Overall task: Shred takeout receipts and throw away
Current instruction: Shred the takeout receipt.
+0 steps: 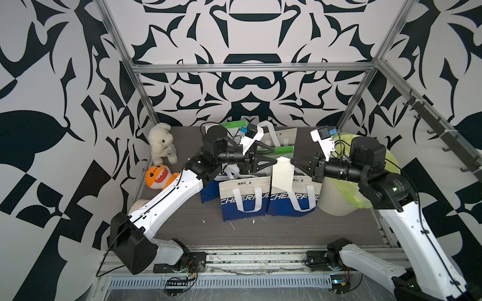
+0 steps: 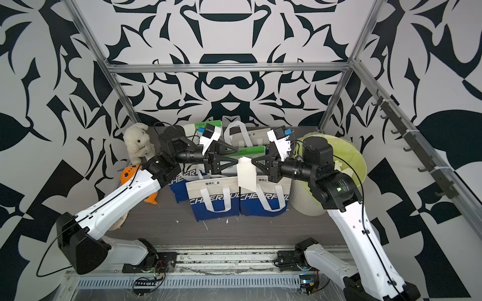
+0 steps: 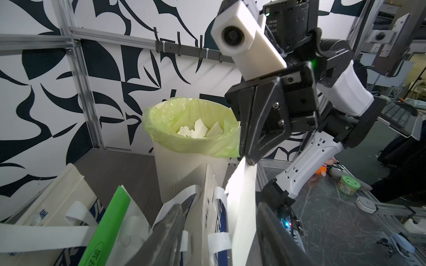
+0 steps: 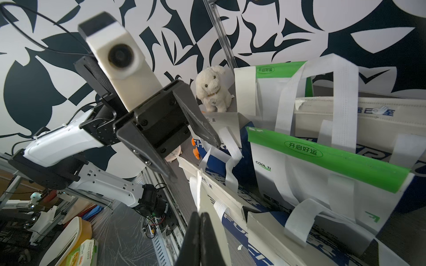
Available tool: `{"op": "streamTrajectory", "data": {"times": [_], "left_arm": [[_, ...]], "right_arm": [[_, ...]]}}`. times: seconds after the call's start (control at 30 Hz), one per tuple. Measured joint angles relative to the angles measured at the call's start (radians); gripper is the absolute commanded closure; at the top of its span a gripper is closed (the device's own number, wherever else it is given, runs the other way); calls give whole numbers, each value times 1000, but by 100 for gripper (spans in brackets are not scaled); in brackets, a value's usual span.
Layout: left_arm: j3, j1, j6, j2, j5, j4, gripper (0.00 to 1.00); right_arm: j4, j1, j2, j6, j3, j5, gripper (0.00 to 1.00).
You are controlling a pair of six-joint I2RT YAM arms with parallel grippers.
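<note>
A receipt (image 1: 282, 173) is held in the air above the bags (image 1: 229, 188), pinched at its top corner by the closed right gripper (image 1: 291, 160). The left gripper (image 1: 275, 157), jaws apart and empty, should be closed firmly beside that pinch before tearing

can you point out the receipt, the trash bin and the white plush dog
receipt (image 1: 281, 174): in a top view, middle of the hanging sheet
trash bin (image 3: 181, 167): left wrist view, cream side wall below the green liner
white plush dog (image 1: 162, 142): in a top view, its chest
</note>
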Motion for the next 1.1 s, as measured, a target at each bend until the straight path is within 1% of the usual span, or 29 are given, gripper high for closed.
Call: {"op": "streamTrajectory", "data": {"times": [0.23, 0.53, 0.8, 0.9, 1.1], "left_arm": [[0, -17, -23, 1, 23, 4, 53], [4, -27, -29, 29, 18, 2, 50], [5, -27, -50, 47, 46, 6, 57], [5, -27, -57, 48, 57, 14, 62], [5, -27, -58, 48, 71, 23, 66]], "right_arm": [[16, 0, 0, -1, -1, -2, 100], [36, 0, 2, 0, -7, -47, 100], [50, 0, 7, 6, -32, -76, 100], [49, 0, 10, 6, -34, -78, 100], [54, 0, 14, 10, -38, -78, 100]]}}
